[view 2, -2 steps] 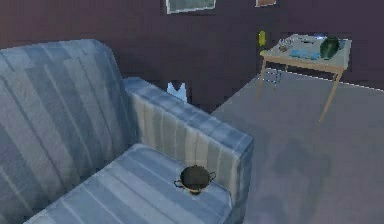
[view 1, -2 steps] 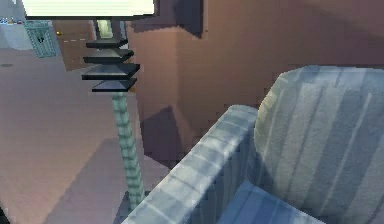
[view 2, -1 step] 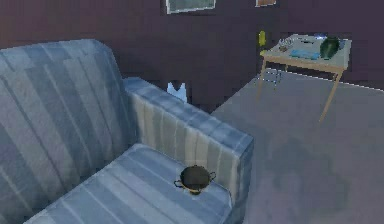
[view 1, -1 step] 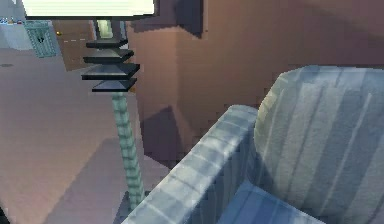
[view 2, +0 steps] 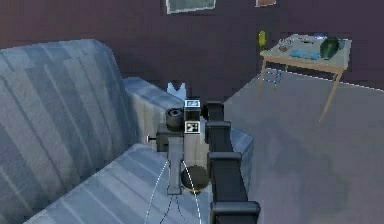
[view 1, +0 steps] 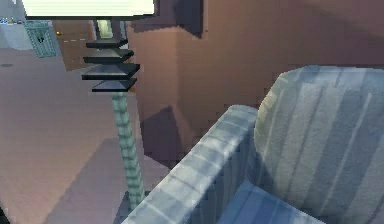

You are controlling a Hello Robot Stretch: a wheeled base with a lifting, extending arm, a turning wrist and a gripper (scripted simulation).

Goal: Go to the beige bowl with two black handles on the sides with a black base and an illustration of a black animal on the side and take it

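Striped sofa (view 2: 60, 110), arm's (view 2: 226, 175) black-marked white squares (view 2: 193, 126), thin fingers (view 2: 167, 182), far table (view 2: 300, 66)

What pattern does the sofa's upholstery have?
The sofa is blue-grey with paler stripes; the forward view shows it best.

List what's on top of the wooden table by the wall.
On the table: a small yellow thing, pale flat items, a dark green round thing. Anything behind that round thing is hidden.

Forward view: pitched down, close on striped sofa (view 1: 300, 140) at right, floor lamp (view 1: 126, 140) near left, wall (view 1: 220, 60) far. Arm side view: looks out across the sofa (view 2: 60, 110) seat, small table (view 2: 300, 66) far right. Overlap: the sofa.
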